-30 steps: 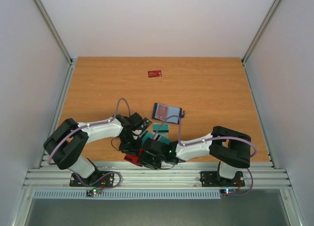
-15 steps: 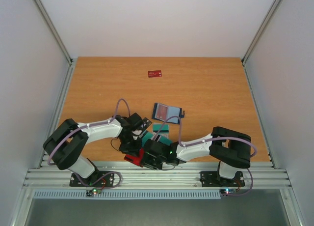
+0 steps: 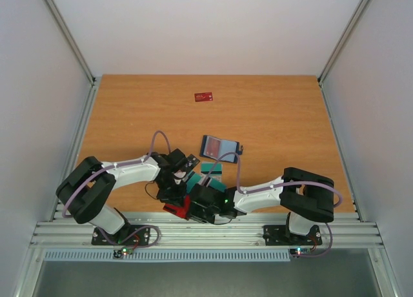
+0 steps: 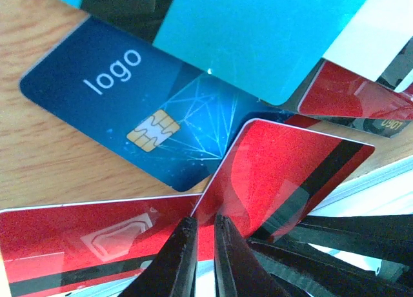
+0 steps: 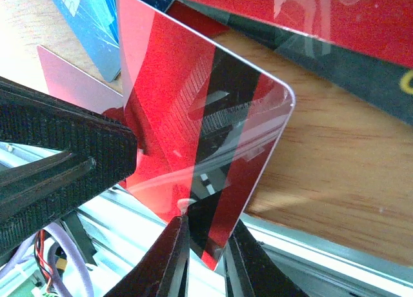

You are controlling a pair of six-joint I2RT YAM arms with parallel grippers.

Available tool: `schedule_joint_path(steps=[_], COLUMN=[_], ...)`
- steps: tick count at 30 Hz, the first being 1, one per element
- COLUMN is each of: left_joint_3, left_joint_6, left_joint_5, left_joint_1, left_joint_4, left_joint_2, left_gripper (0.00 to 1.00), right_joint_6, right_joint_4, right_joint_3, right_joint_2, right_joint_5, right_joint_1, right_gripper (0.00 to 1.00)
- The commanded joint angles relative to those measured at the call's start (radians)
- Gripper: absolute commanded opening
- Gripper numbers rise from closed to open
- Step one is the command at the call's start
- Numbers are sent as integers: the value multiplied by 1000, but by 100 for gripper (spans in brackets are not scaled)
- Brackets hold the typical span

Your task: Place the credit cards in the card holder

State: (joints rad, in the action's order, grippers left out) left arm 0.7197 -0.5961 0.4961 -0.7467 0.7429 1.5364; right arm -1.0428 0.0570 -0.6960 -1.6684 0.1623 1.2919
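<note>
The card in play is a striped red card [image 4: 290,174], glossy red with a black stripe. It's up off the desk [image 3: 277,110], tilted on edge right at the near side, partly over the metal rail [image 5: 335,265]. Only the left arm has hold of it. The left gripper [image 4: 203,223] is clenched on one edge, and you can see the card's edge running straight in between its fingers. The right gripper [image 5: 205,239] is still closing on the same card at its lower corner, with a finger on either side.

The rest of the credit cards [image 3: 211,169] are in a loose overlapping pile, flat on the desk right by the grippers:
- a blue card [image 4: 116,97] with "logo" and a gold chip
- a teal card [image 4: 258,32] overlapping the blue one
- a white card [image 4: 377,42] poking out beside the teal one
- a flat red card [image 4: 77,232] closest to the left gripper

A lone red card [image 3: 204,97] sits way off toward the far side of the desk, well apart from the pile.

The card holder [image 3: 221,146] lies open on the desk just beyond the pile, lighter inside facing up, apart from both grippers.
</note>
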Motion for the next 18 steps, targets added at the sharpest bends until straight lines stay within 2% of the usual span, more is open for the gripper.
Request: schedule_joint_path(steps=[1,12,18], left_joint_3=[-28,-43,-2], left_joint_6=[-8,-45,-50], left_joint_5=[50,90,73], left_joint_1=[-17,-17,-16], left_joint_4=[-36,-66,5], left_joint_2=[-4,-62,-134], left_gripper=[11,11,11], right_joint_6=[8,23,33], right_joint_4=[39,-38,-95], right_joint_3=[-49,-115,-156], right_joint_2=[32,17,12], right_joint_5=[-80,-58,-37], right_joint_1=[5,9,9], right_gripper=[15,11,5])
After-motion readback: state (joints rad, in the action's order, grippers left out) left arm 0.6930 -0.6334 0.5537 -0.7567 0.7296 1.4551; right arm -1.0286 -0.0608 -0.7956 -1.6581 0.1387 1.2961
